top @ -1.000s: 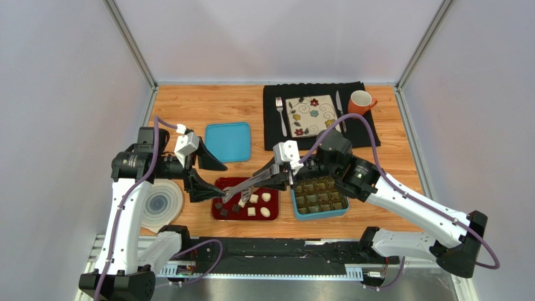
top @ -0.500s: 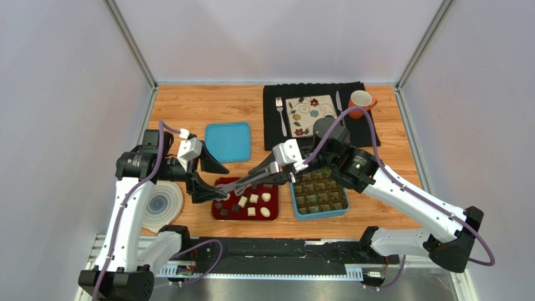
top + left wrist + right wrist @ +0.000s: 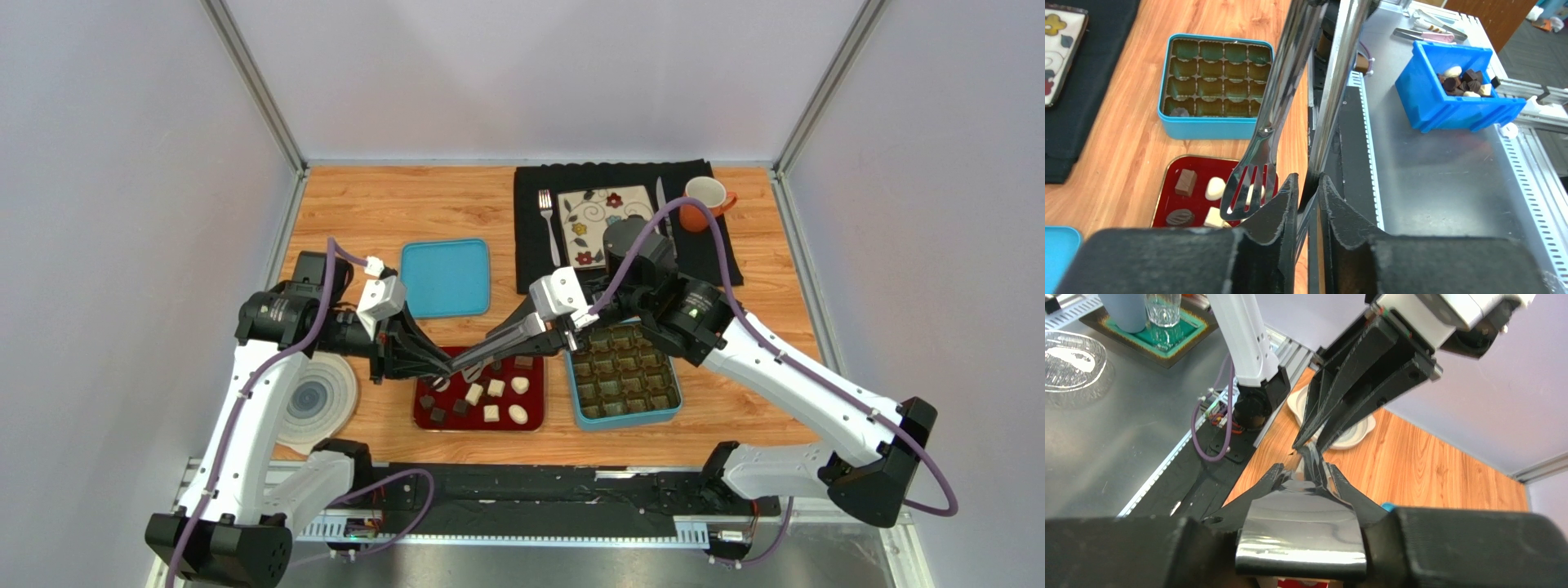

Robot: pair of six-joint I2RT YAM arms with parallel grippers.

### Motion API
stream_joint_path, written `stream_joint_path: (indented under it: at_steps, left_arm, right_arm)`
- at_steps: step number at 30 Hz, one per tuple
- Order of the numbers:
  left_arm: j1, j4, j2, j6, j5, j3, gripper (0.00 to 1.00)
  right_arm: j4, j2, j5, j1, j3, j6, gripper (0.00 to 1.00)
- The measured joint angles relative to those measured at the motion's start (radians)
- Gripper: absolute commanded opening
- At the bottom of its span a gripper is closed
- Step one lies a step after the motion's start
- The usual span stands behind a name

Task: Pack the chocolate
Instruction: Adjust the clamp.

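The chocolate lies as several dark and cream pieces on a red tray, also seen in the left wrist view. Metal tongs reach over the tray from the right. My right gripper is shut on their broad hinge end. My left gripper is shut on the tip of one tong arm; the other arm's slotted head hangs free above the tray. A blue tin with empty moulded cells stands right of the tray.
A blue lid lies behind the tray and a white disc to its left. At the back, a black placemat carries a flowered square plate, cutlery and an orange mug. A blue bin holds more candies off the table.
My left gripper shut on one arm's tip. The right arm shifted slightly back, still holding the tongs.
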Motion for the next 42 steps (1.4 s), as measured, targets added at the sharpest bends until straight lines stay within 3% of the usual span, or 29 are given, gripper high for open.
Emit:
stream_joint_path:
  at_steps: [5,8,10,11,12,13,28,35,42]
  left_arm:
    - [-0.009,0.003,0.000,0.011,-0.002,0.000,0.17]
    - [-0.010,0.003,0.001,0.011,-0.001,0.000,0.15]
    - [-0.010,0.005,0.003,0.011,0.001,0.000,0.13]
    - [-0.010,0.005,0.003,0.011,0.002,0.000,0.13]
    - [-0.010,0.008,0.004,0.011,0.002,0.000,0.12]
    - [-0.010,0.009,0.005,0.011,0.004,0.000,0.10]
    - [-0.013,-0.001,0.031,-0.010,0.016,0.022,0.01]
    - [-0.013,-0.002,0.031,-0.029,0.019,0.027,0.00]
    - [-0.013,-0.001,0.031,-0.109,0.051,0.045,0.00]
  right_arm:
    - [-0.015,0.000,-0.017,-0.019,0.001,0.000,0.07]
    - [-0.014,0.000,-0.015,-0.019,0.001,0.002,0.15]
    - [-0.008,0.000,-0.012,-0.020,0.001,0.010,0.26]
    - [-0.006,0.000,-0.007,-0.020,0.000,0.015,0.41]
    - [0.004,-0.002,-0.001,-0.020,-0.004,0.025,0.78]
    - [0.017,-0.005,0.010,-0.020,-0.011,0.027,0.99]
    - [0.196,-0.179,0.379,-0.061,-0.180,0.112,1.00]
    - [0.206,-0.243,0.238,-0.184,-0.281,0.241,1.00]
    - [0.439,-0.148,0.124,-0.180,-0.376,0.421,1.00]
